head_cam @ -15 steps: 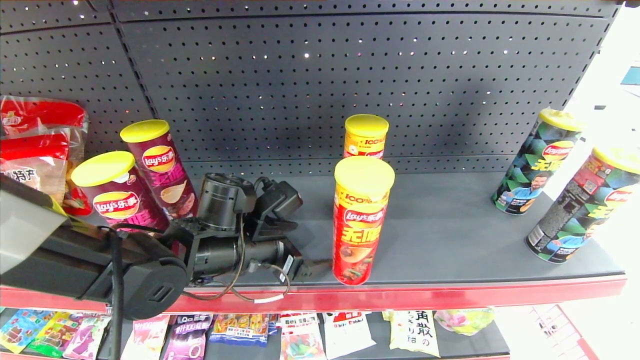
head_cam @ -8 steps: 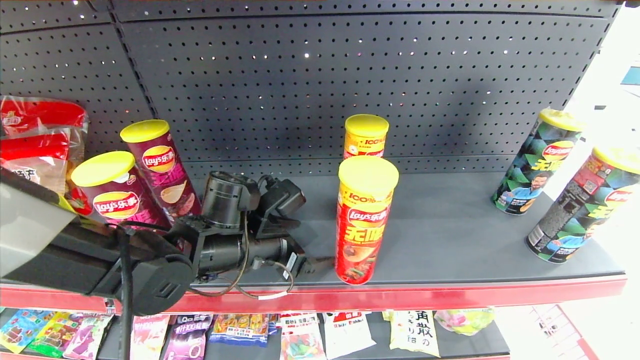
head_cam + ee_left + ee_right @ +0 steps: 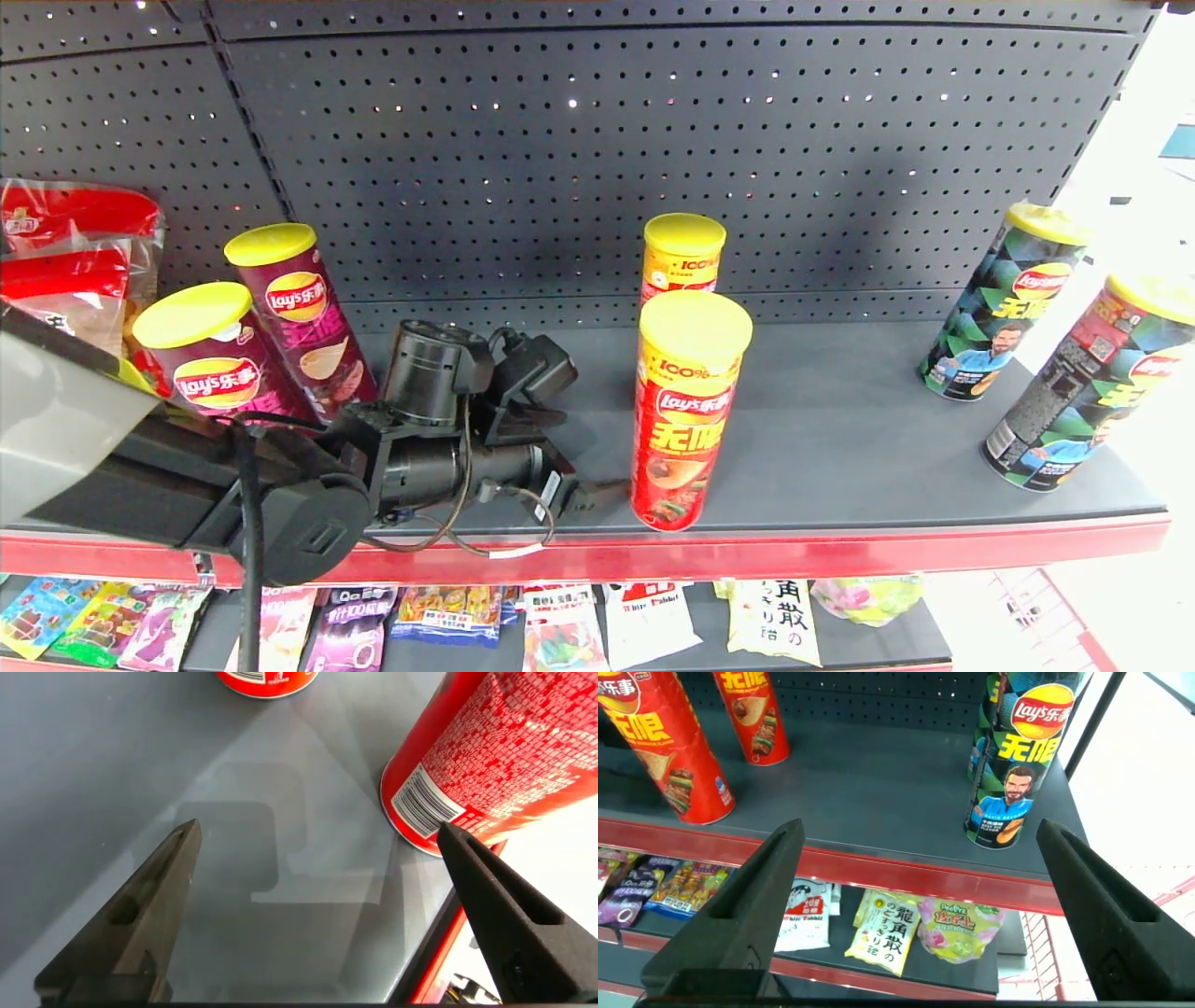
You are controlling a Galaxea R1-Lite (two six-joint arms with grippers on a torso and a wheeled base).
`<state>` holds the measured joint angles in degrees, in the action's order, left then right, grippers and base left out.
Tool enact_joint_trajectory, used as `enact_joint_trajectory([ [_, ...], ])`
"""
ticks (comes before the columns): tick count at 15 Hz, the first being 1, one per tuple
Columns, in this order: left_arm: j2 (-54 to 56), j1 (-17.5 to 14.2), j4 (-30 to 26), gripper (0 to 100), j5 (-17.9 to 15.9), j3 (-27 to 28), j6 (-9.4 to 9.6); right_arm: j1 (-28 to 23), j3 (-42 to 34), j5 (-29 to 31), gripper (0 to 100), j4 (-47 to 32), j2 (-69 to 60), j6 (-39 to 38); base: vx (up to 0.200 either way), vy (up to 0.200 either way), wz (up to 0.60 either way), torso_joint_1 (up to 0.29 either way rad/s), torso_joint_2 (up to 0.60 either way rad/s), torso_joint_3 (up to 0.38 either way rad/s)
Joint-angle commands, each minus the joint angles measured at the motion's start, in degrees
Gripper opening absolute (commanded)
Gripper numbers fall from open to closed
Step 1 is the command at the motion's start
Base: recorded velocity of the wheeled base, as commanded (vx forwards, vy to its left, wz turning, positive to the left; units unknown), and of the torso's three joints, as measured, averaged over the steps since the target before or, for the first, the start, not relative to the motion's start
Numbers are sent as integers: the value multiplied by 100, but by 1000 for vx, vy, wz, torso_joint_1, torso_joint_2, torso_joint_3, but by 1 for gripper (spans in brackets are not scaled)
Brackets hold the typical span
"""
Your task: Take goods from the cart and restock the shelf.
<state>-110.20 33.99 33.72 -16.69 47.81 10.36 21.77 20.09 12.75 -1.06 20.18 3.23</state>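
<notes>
Two red chip cans are standing in a row on the shelf deck [image 3: 840, 439]. The front red can [image 3: 689, 411] is sitting near the red front lip, and the rear red can [image 3: 682, 254] is sitting close to the pegboard back panel [image 3: 560, 140]. Both are tall, glossy printed cylinders with flat yellow plastic lids. The front one is appearing to lean a little, its lid toward the robot's right.

The left gripper [image 3: 318, 831] is lying low over the deck with its dark, tapered fingers [image 3: 163, 896] spread wide and gripping nothing. The base of the front red can is sitting just past the tip of one finger, outside the gap between them; whether the two are touching cannot be told.

The right gripper [image 3: 920, 826] is hanging in front of the shelf with its two wedge-shaped fingers likewise spread apart and carrying nothing.

The deck is showing as smooth, dark grey metal, and the back panel as matte and perforated.

To the robot's left, two purple cans [image 3: 257, 336] are standing beside crinkly clear snack bags [image 3: 65, 252]. Well to the right, two dark green cans [image 3: 1046, 345] with yellow lids are standing. Below, flat, colourful packets [image 3: 644, 621] are lying on the lower shelf.
</notes>
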Motion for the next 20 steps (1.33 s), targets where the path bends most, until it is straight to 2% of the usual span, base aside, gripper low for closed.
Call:
enact_joint_trajectory([
  [1,-10,3,3,100,-1,9,1,2,-14,-1,100,1,13,2,0,0,0,0,0,0],
  [20,-54,55,21,100,25,35,1,2,-14,-1,100,1,4,-33,0,0,0,0,0,0],
])
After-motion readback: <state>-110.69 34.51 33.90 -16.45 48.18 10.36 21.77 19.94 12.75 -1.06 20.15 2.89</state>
